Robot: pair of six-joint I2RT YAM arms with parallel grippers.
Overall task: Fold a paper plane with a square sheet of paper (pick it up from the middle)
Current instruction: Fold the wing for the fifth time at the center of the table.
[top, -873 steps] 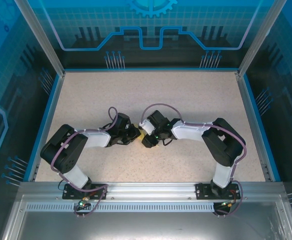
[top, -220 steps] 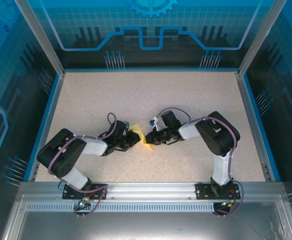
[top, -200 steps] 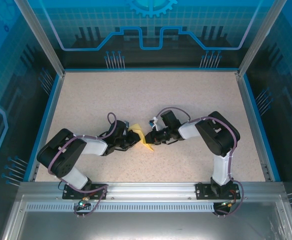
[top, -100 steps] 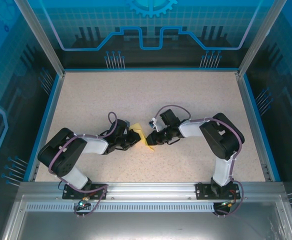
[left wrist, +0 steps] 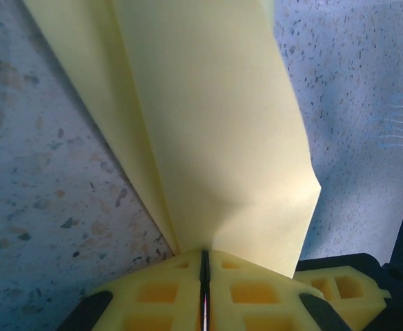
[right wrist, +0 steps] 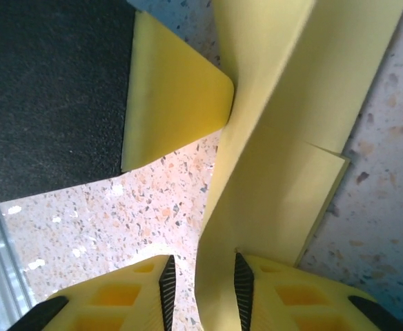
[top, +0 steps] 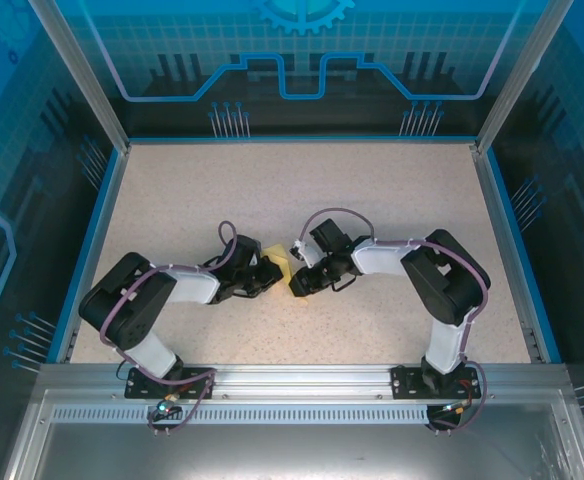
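Left gripper point(left wrist: 203, 258) is pinching the sheet of paper point(left wrist: 215, 138): its 2 yellow fingers are pressed together, and the folded, pale yellow sheet rises from the seam between them. Your right gripper point(right wrist: 201, 265) is spread, with a layered strip of the paper running between its 2 fingers, against the one on the right of that view and with a gap beside the other. From above, you see both grippers meeting at the paper around the middle of the speckled table point(top: 372, 190).
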